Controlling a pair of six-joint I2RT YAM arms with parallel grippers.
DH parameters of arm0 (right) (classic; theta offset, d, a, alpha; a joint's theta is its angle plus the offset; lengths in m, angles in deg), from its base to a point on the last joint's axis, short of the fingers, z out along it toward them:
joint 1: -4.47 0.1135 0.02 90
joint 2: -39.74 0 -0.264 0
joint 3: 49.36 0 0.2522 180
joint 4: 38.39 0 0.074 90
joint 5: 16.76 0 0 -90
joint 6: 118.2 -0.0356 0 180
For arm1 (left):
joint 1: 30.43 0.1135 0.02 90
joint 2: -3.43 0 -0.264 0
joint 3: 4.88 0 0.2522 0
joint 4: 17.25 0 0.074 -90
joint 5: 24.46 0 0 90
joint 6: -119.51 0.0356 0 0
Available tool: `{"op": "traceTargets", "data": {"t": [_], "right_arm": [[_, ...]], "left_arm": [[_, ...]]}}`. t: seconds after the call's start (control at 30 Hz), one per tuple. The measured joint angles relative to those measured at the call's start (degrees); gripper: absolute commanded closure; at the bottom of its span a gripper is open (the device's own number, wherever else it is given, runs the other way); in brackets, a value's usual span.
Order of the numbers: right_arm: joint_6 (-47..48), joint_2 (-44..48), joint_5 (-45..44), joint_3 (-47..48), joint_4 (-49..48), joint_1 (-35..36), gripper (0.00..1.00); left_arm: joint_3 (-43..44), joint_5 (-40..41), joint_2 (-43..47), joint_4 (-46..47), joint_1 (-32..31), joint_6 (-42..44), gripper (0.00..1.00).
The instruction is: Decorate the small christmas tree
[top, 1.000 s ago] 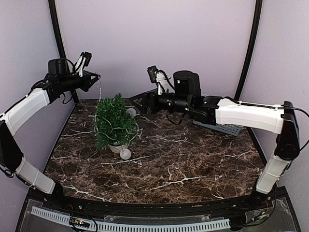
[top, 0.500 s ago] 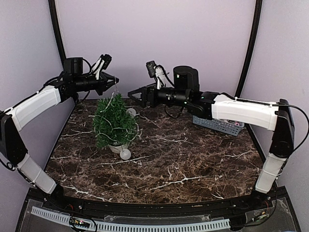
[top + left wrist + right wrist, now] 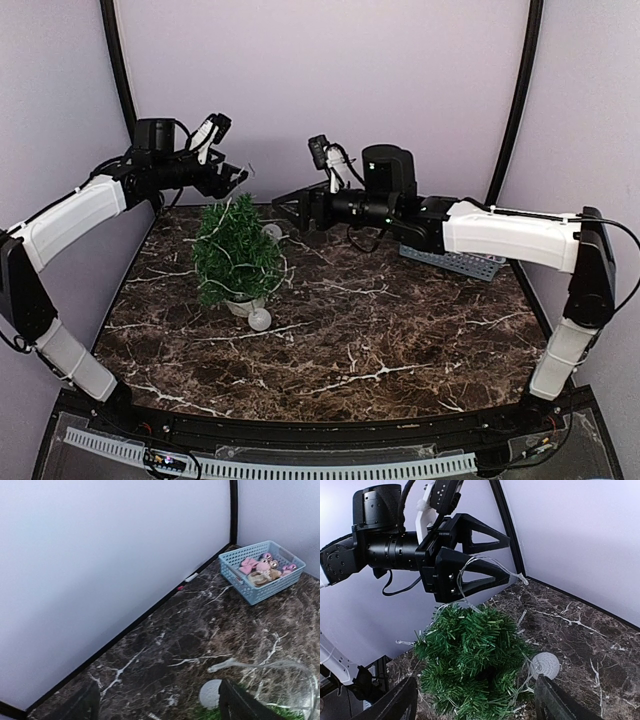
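The small christmas tree (image 3: 237, 252), bushy and dark green in a white pot (image 3: 243, 305), stands at the left of the table with a clear light string (image 3: 485, 565) wound round it. My left gripper (image 3: 238, 177) hovers just above the treetop, open; the string's loose end lies over its lower finger (image 3: 485, 577). My right gripper (image 3: 288, 210) is open, level with the treetop and just right of it, facing the tree (image 3: 470, 660) with nothing between its fingers. In the left wrist view the left gripper (image 3: 160, 711) looks past the string (image 3: 260, 665) to the table.
One white ball (image 3: 260, 319) lies in front of the pot, another white ball (image 3: 272, 231) behind the tree. A blue basket (image 3: 262, 570) of pink and shiny ornaments stands at the back right, mostly behind my right arm in the basket's (image 3: 468, 264) top view.
My left gripper has opened over the treetop and let go of the light string. The right gripper has barely moved.
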Motion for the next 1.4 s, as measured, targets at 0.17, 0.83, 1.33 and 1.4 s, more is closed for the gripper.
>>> {"op": "traceTargets", "data": {"t": [0.17, 0.83, 1.33, 1.4], "right_arm": [[0.0, 2.19, -2.36, -0.81, -0.02, -0.28, 0.18], [10.54, -6.93, 9.92, 10.29, 1.22, -3.26, 0.12], [17.16, -11.47, 11.78, 15.45, 7.04, -3.26, 0.44], [17.88, -12.33, 11.82, 16.7, 7.37, -3.26, 0.53]], "left_arm": [[0.0, 9.94, 3.61, -0.83, 0.0, -0.52, 0.01], [-23.43, -4.44, 28.87, -8.17, 0.07, -15.58, 0.02], [-27.5, -8.22, 28.92, -7.63, 0.07, -17.07, 0.51], [-27.5, -7.65, 29.05, -7.65, 0.07, -16.87, 0.57]]}}
